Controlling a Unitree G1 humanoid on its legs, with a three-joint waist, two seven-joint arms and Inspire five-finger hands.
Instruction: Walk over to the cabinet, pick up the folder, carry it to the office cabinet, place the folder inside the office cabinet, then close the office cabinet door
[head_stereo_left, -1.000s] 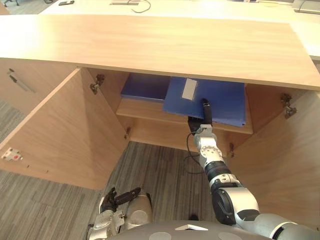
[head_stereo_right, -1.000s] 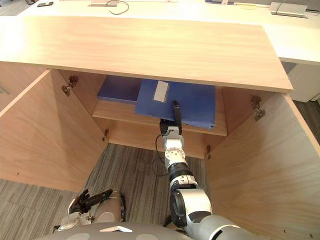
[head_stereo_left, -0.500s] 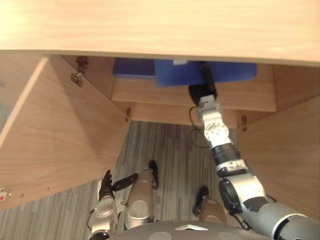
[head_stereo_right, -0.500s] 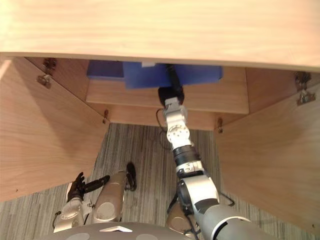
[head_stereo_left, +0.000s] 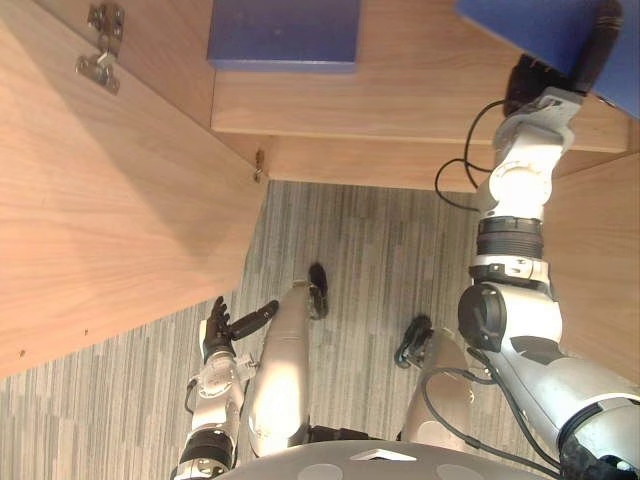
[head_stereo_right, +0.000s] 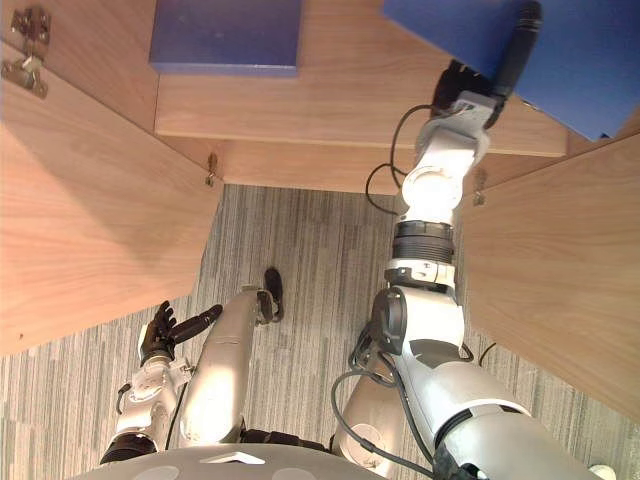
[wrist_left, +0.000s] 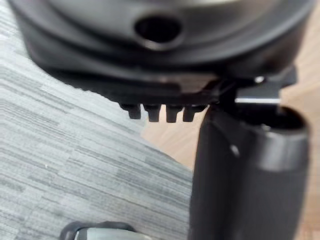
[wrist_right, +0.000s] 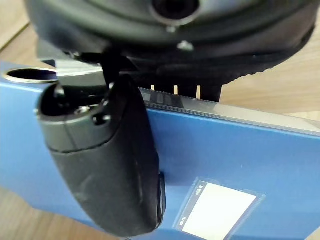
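Folder, the blue one, is at the right end of the shelf inside the open cabinet, and its near corner hangs out over the shelf's front edge. The right hand has it clamped. In the right wrist view the thumb lies flat on the blue cover beside the white label, and the fingers go under the folder's edge, where they are mostly hidden. I cannot tell if the folder's far part rests on the shelf or is held just above it.

A second folder lies on the same shelf, well apart to the left. The left hand hangs low above the floor, its fingers straight and apart, holding nothing.

Some things could go wrong from here, in my judgement:
- The grip is only a pinch near one edge. The weight of the folder is far from the thumb, so it may turn or slip out.
- If the hand lets go while the corner is over the edge, the folder may tip and drop to the floor.
- The right door is just beside the folder. A sideways pull or push could catch on it.
- If the corner is left out, the door would hit it at closing.
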